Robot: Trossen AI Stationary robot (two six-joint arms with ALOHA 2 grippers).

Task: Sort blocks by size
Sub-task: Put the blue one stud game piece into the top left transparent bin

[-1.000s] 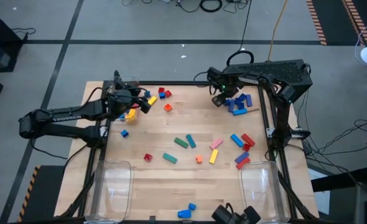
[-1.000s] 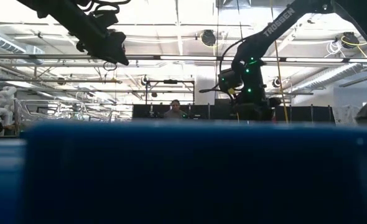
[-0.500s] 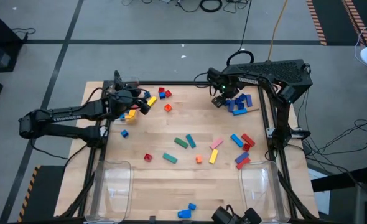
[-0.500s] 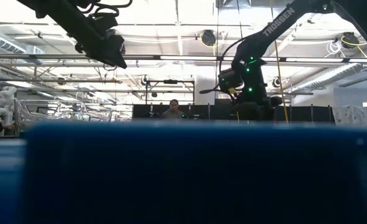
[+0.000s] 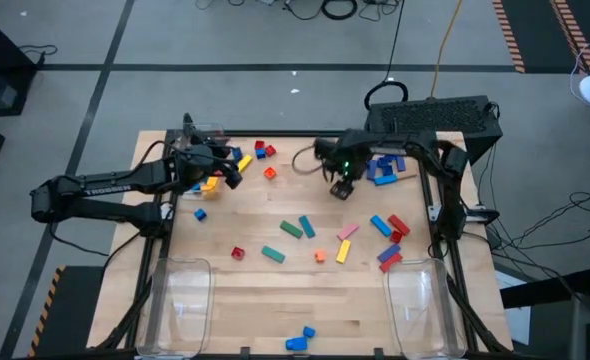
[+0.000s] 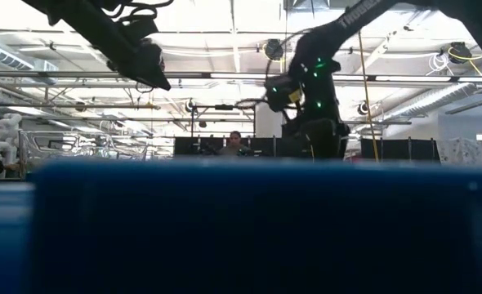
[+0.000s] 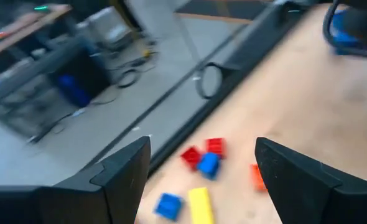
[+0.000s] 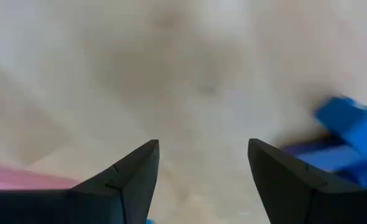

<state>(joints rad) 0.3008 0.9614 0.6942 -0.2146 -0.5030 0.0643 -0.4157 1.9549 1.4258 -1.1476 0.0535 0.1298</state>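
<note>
Near the table's middle, my right gripper (image 5: 342,190) has swung away from the blue blocks (image 5: 383,166), fingers spread and empty, seeking another block.

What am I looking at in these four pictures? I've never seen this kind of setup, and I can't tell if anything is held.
Two dark robot arms work at a wooden table. One camera looks straight down, one sits at table height with a blue thing blocking it, and one rides on each wrist. Coloured toy blocks lie scattered, with clear bins at the near corners. The left gripper hangs open over the far left blocks; the right gripper is open above bare wood. Neither holds anything.
</note>
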